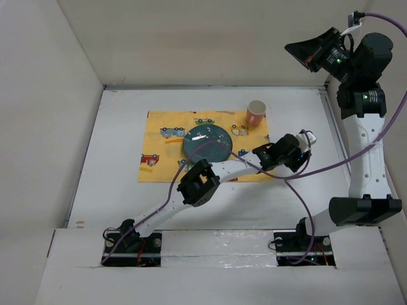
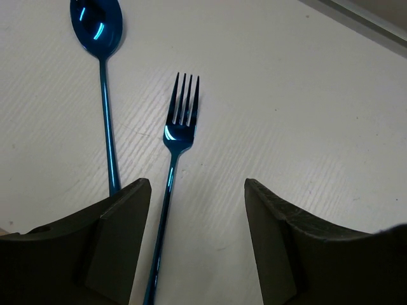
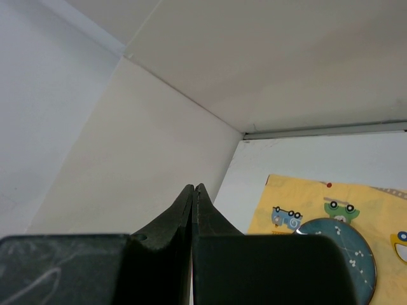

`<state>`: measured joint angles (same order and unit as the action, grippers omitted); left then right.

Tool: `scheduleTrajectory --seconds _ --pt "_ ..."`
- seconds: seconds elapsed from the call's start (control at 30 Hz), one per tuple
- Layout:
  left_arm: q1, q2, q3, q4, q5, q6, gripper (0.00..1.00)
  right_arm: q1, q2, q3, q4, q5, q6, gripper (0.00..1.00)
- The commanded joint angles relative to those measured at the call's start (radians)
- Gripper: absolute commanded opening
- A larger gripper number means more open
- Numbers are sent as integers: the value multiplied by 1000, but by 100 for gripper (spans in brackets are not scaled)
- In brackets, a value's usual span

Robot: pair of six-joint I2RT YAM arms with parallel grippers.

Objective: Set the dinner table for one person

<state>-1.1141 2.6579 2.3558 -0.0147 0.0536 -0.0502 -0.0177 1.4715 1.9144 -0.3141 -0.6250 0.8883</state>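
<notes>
Left wrist view: left gripper [image 2: 197,187], jaws apart, straddles the fork [image 2: 180,127] off-centre; closing may skid it away from the spoon [image 2: 102,63] beside it.

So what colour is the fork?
Shiny metallic blue. The fork shows best in the left wrist view, lying on the white table beside a matching blue spoon.

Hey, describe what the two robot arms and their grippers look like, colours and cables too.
Both arms have white links, the left arm and right arm, with black joint housings and black bases. A purple cable loops along each. The left gripper and right gripper have dark, matte, wedge-shaped fingers.
</notes>
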Motion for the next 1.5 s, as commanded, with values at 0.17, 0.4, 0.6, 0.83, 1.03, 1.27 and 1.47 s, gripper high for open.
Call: scheduleTrajectory --seconds 0.17,0.4,0.6,0.83,1.03,1.27,1.47 --pt "34 86 79 29 63 1 58 18 9 54 3 -21 -12 0" --pt "34 106 79 -33 113 0 51 27 26 87 -13 -15 -12 0" --pt "34 65 -29 -33 132 -36 34 27 21 75 -3 -15 -11 0" --pt "25 48 -56 -83 106 -43 11 -4 1 66 24 -35 6 0" --pt "16 -36 -124 -79 42 -42 0 -25 -20 35 76 -45 38 0" --pt "16 -252 -106 -37 31 -99 0 -57 -20 51 159 -64 98 0" --pt "53 -387 -78 -42 58 -194 0 -113 18 127 217 -99 158 0"
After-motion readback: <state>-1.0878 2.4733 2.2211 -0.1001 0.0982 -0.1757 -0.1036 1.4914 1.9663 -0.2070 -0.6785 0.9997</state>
